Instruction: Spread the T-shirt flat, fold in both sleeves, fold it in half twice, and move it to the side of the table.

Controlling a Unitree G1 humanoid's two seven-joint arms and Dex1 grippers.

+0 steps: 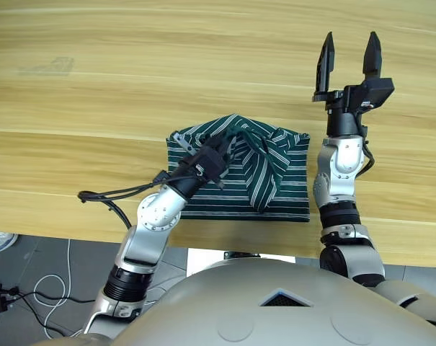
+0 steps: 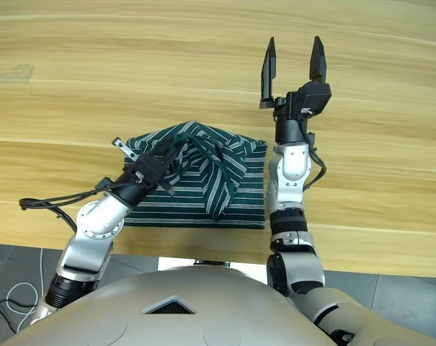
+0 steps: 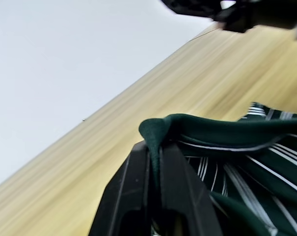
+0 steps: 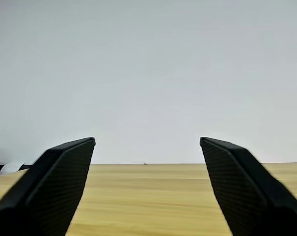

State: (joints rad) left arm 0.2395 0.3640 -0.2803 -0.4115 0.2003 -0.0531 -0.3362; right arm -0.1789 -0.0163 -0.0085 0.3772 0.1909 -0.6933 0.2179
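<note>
Left fingers pinching the shirt, right fingers spread and holding nothing.

I saw the left fingers [image 3: 133, 191] closed narrowly on a fold of the green striped T-shirt [image 1: 275, 198]. The pinched edge stood up between them, and the rest lay as a rumpled rectangle beneath and just beyond them on the bench [image 1: 131, 72], close to its near edge. The right fingers [image 1: 326, 61] stood wide apart, pointing away over the bench, off to the shirt's right and not touching the cloth.
</note>
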